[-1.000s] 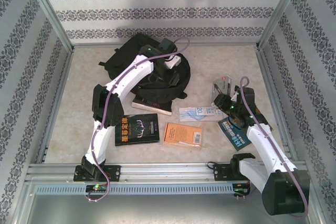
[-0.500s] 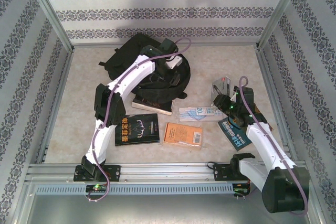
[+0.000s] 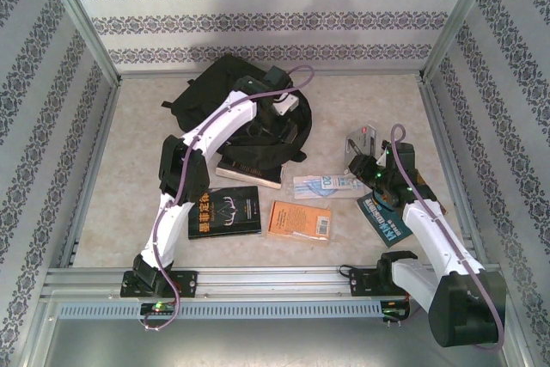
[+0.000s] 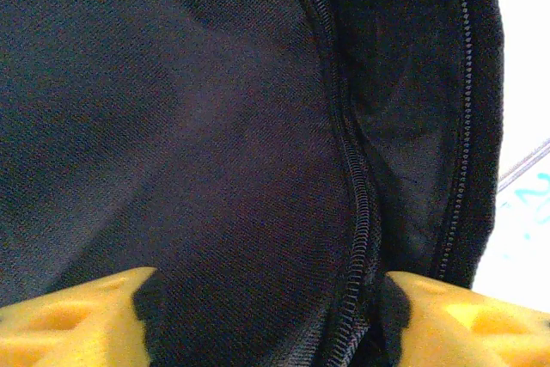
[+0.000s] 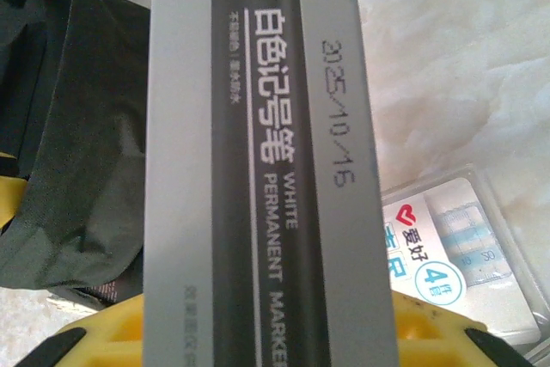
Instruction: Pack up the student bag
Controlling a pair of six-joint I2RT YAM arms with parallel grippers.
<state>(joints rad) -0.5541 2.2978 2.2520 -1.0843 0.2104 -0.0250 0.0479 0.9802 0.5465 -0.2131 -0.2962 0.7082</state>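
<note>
- While the left end effector (image 4: 266,320) hangs right on top of the student bag (image 4: 172,126), its yellow fingers (image 4: 69,320) stand spread wide, one either side of a zipper (image 4: 344,161). No pinch on the cloth that I can see, so that's an open hand.
- Over on the other side, the right end effector (image 5: 266,337) is clamped on a long grey marker box (image 5: 258,126), jaws snug against both its edges, over the bench (image 3: 369,100).
- Now the bag itself: soft woven fabric, slack and puckered along that zipper, so I judge it floppy. It will sag and fold rather than lift as one piece, and its mouth won't stay open unaided.
- Probably light but bulky; the weave looks grippy, not slick, nothing fragile.
- Best hold, to my eye: the doubled lip of fabric beside the zipper teeth, where there's a ridge to bite. The flat panel offers little.
- Looks: large, black, matte, rounded at the far end, two zipper tracks curving side by side.
- Position: seen from above, the student bag (image 3: 219,83) lies at the far middle-left of the bench, a book (image 3: 249,174) poking out from under its near edge, well apart from the marker box.
</note>
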